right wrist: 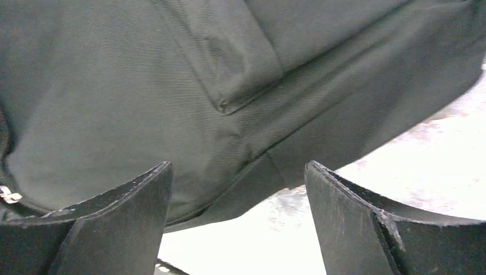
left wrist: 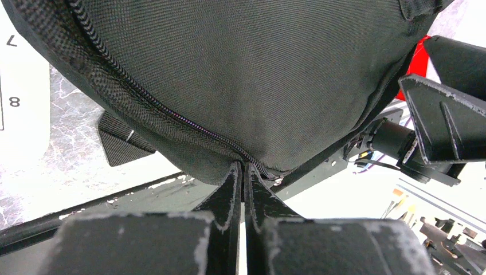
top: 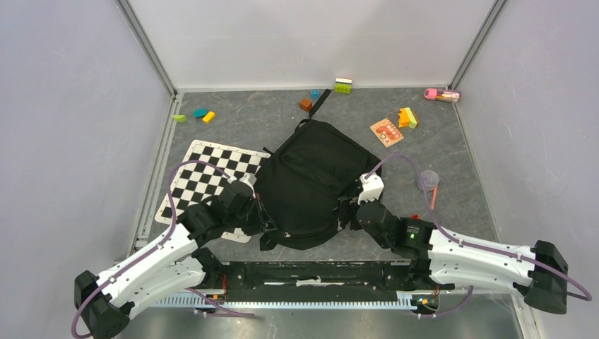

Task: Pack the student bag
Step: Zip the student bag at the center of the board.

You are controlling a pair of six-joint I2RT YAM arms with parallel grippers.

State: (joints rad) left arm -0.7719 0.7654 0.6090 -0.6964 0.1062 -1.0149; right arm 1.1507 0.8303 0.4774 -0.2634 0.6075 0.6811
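Observation:
The student bag [top: 314,176], a large black fabric backpack, lies in the middle of the table with a strap [top: 319,102] trailing to the far side. My left gripper [top: 263,215] is at the bag's near left edge. In the left wrist view its jaws are closed together, pinching the bag's edge [left wrist: 172,69] right at the zipper seam [left wrist: 172,114]. My right gripper [top: 347,208] is at the bag's near right side. In the right wrist view it [right wrist: 238,166] is wide open, with the bag's fabric [right wrist: 143,86] just ahead and nothing between the jaws.
A checkerboard sheet [top: 205,180] lies left of the bag, partly under it. Coloured blocks [top: 202,114] lie at the far left, more blocks [top: 342,86] at the back, an orange card [top: 386,131], a yellow-orange block [top: 407,117], a pink item [top: 441,94], and a clear cup [top: 428,179] to the right.

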